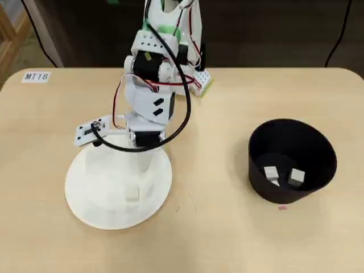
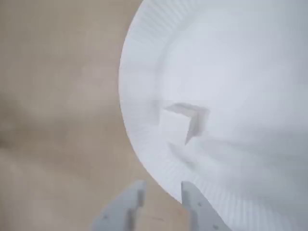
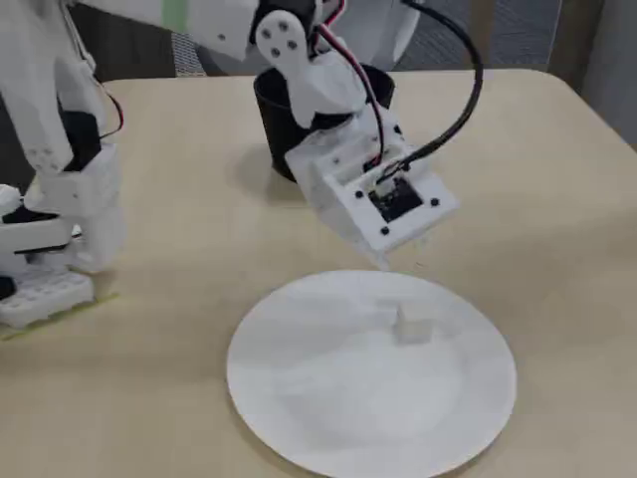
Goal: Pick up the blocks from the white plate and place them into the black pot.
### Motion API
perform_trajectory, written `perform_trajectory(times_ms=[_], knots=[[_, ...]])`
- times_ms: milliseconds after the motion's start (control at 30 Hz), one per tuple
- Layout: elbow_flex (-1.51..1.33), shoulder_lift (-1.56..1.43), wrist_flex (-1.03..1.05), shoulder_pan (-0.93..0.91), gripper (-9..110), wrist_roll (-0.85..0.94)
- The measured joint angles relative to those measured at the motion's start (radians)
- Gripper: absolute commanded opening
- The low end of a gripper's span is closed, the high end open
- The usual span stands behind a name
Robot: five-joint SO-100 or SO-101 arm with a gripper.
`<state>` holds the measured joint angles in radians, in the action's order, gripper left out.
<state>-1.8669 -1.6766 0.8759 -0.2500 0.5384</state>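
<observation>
One pale cube block (image 2: 175, 126) lies on the white plate (image 2: 250, 62), near its rim; it also shows in the overhead view (image 1: 132, 195) and the fixed view (image 3: 411, 324). My gripper (image 2: 162, 199) is open and empty, hovering over the plate's edge just short of the block. In the overhead view the arm covers the far part of the plate (image 1: 85, 187). The black pot (image 1: 291, 160) stands to the right with three blocks (image 1: 271, 172) (image 1: 296, 177) inside. In the fixed view the pot (image 3: 284, 115) is partly hidden behind the arm.
The arm's base (image 3: 50, 249) stands at the table's left in the fixed view. A paper label (image 1: 37, 76) is stuck at the far left corner. Bare tabletop (image 1: 210, 170) lies between plate and pot.
</observation>
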Motion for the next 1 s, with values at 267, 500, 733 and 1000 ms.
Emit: perform_trajectory(times_ms=[267,500,733,1000], knots=[[0.138,0.152,0.097,-0.075,26,0.000],[0.330,0.319,0.219,-0.075,27,0.008],[0.350,0.382,0.230,-0.075,26,0.008],[0.360,0.426,0.230,-0.075,5,0.006]])
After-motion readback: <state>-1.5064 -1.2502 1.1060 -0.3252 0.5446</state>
